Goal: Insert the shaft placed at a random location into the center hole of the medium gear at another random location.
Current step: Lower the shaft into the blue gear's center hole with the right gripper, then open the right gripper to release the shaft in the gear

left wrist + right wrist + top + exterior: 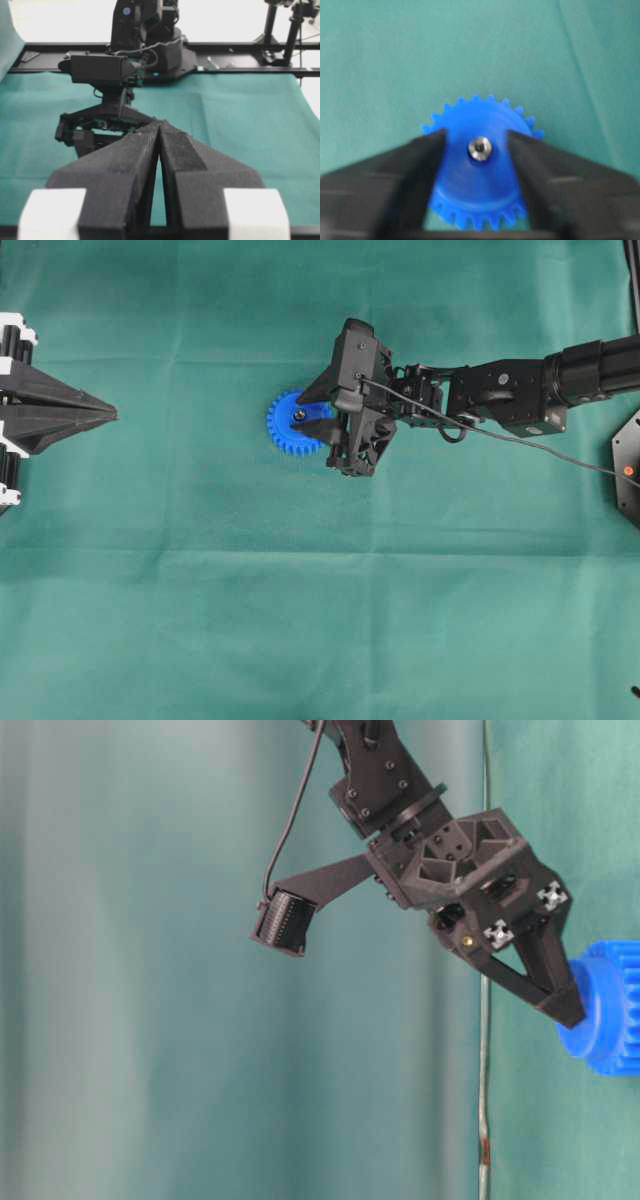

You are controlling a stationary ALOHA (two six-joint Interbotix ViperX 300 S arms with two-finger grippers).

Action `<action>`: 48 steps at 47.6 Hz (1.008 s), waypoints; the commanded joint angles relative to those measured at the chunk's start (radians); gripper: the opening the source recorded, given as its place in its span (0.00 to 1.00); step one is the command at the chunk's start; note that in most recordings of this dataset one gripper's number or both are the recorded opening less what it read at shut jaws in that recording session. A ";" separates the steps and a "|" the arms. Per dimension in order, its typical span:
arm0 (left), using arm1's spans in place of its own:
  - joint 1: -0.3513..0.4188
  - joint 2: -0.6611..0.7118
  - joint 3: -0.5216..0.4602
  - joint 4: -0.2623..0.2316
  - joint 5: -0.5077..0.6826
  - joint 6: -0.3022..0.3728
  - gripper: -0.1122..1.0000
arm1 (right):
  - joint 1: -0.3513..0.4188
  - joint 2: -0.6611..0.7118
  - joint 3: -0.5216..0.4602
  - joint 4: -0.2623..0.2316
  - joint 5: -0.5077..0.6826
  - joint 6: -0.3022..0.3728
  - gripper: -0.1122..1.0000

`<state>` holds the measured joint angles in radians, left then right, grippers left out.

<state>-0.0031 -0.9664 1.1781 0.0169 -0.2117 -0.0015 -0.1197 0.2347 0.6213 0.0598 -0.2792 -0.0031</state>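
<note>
The right gripper [476, 145] is seen nearest, jaws spread wide, clear of the shaft [479, 149] — one short silvery pin, seated upright in the center hole of one blue medium gear [480, 172] on the green cloth [200, 590]. The left gripper [159, 131] is parked at the cloth's edge — fingers pressed together, nothing held.

No readable txt, no labels, brands or nos. in any view

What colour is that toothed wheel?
Bright blue; the gear shows best in the right wrist view.
</note>
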 commanded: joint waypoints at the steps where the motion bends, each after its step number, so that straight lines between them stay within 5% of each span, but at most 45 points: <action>1: -0.002 0.008 -0.025 0.003 -0.003 0.000 0.10 | 0.000 -0.015 -0.023 0.003 -0.017 -0.003 0.77; 6: -0.002 0.008 -0.025 0.003 -0.003 -0.003 0.10 | 0.000 -0.014 -0.023 0.003 -0.017 -0.003 0.91; 48: -0.002 0.002 -0.025 0.003 0.005 -0.005 0.10 | 0.005 -0.250 -0.012 -0.002 0.086 -0.009 0.87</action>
<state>-0.0031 -0.9679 1.1781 0.0169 -0.2040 -0.0046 -0.1135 0.0230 0.6228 0.0583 -0.1948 -0.0031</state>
